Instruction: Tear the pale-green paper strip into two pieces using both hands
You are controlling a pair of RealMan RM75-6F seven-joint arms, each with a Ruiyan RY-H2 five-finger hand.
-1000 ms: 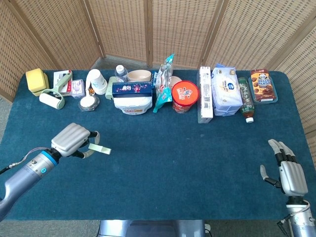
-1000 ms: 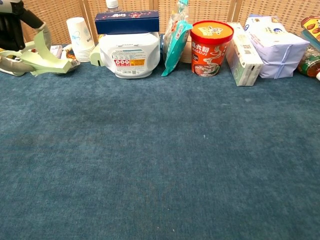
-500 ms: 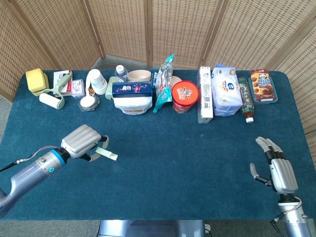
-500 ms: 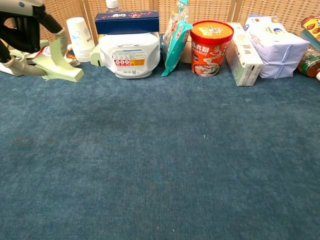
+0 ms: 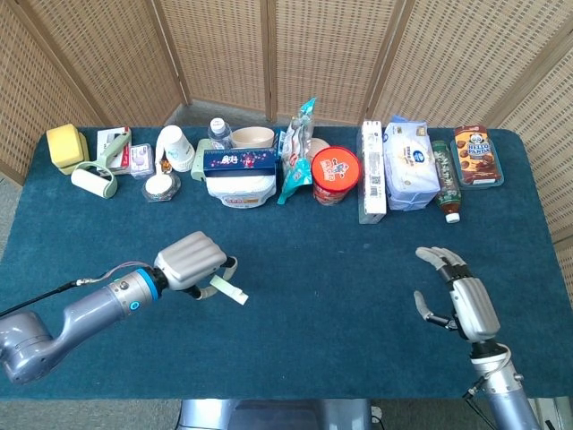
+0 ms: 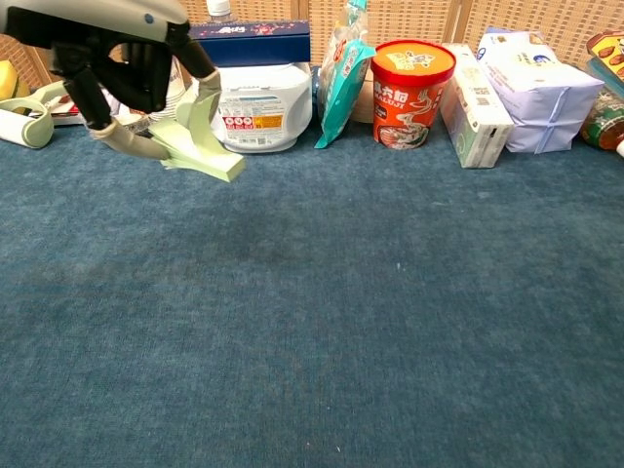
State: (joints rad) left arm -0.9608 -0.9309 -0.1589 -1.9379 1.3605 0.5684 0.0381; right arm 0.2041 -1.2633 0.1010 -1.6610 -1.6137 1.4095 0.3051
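Two hands show over the blue table (image 5: pixel 322 269), and there is one pale-green paper strip (image 5: pixel 229 291). The left hand (image 5: pixel 190 261) pinches that strip in its curled fingers above the left-centre of the table, with the free end sticking out to the right and slanting down; no part of the strip seems to touch the cloth. From the chest view the left hand (image 6: pixel 127 68) appears at upper left with the strip (image 6: pixel 200 151) hanging from it as a thick band of many sheets, bent and fanned apart, plain and unmarked, its end cut square. The right hand (image 5: pixel 461 300) hangs near the right front of the table, well apart from the strip, its fingers spread and holding nothing; it does not appear in the chest view. Along the far edge runs one row of goods: one yellow sponge (image 5: pixel 64 145), one lint roller (image 5: pixel 95 179), one stack of paper cups (image 5: pixel 175 146), one navy box (image 5: pixel 240 161) lying on one white tub (image 5: pixel 240 188), one red noodle cup (image 5: pixel 335 175), one teal snack bag (image 5: pixel 296 148), one tall white carton (image 5: pixel 372 172), one tissue pack (image 5: pixel 410 163), one bottle on its side (image 5: pixel 445 179) and one cookie tray (image 5: pixel 476 155).
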